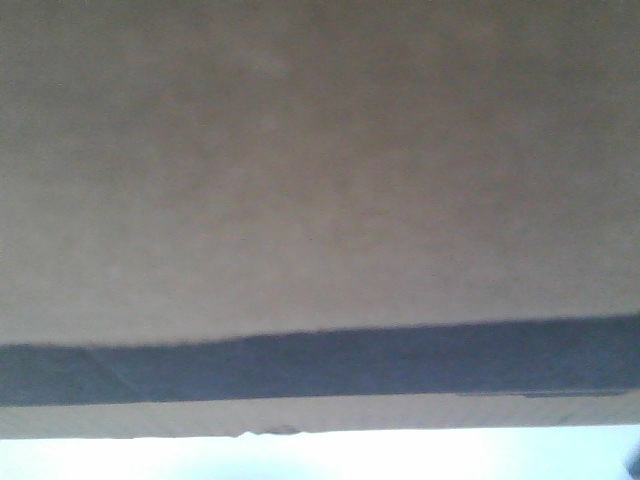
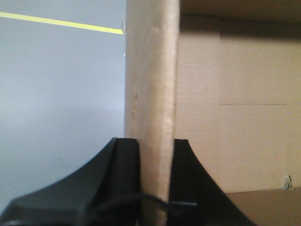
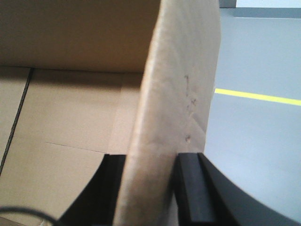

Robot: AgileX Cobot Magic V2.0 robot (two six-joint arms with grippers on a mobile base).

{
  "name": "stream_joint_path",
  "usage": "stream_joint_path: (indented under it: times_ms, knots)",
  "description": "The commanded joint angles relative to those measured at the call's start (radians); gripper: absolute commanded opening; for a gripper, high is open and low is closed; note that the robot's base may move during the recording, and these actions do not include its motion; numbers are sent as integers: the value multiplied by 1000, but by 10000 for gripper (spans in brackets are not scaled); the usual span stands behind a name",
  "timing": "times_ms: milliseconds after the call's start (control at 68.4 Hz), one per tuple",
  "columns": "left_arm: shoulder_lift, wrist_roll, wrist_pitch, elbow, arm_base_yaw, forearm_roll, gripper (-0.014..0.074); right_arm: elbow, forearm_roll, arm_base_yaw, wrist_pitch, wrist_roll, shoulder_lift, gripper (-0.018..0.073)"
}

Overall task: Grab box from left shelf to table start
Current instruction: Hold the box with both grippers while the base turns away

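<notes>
Box (image 1: 300,150) close up, left end effector (image 2: 156,143) pinching 1 wall, right end effector (image 3: 151,160) another

front: box (image 1: 320,170) blocks nearly all, thin pale strip (image 1: 320,455) free below | left gripper (image 2: 154,143): box wall fills jaws, open floor (image 2: 56,103) outboard | right gripper (image 3: 151,160): wall fills jaws, open floor outboard

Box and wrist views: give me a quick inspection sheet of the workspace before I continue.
Surface: pale unmarked strip below the box; too little shows to identify it.
Job's things: box fills the front view; it is open, no contents seen.
Clutter: nothing seen.
Tools: left tool shut on a box wall; right tool shut on a box wall.
Cables: dark cable across the left tool's base; thin cable in the right wrist view.
Surroundings: grey floor with a yellow line.
</notes>
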Motion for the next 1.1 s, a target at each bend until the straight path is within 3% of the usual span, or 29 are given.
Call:
stream_joint_path:
  times_ms: [0, 1082]
  knots:
    - [6, -21, -163, -37, -5, -8, -90, -30, -19, -4, -144, -8, 12, 64]
    - [6, -21, -161, -37, -5, -10, -90, -30, -19, -4, -144, -8, 12, 64]
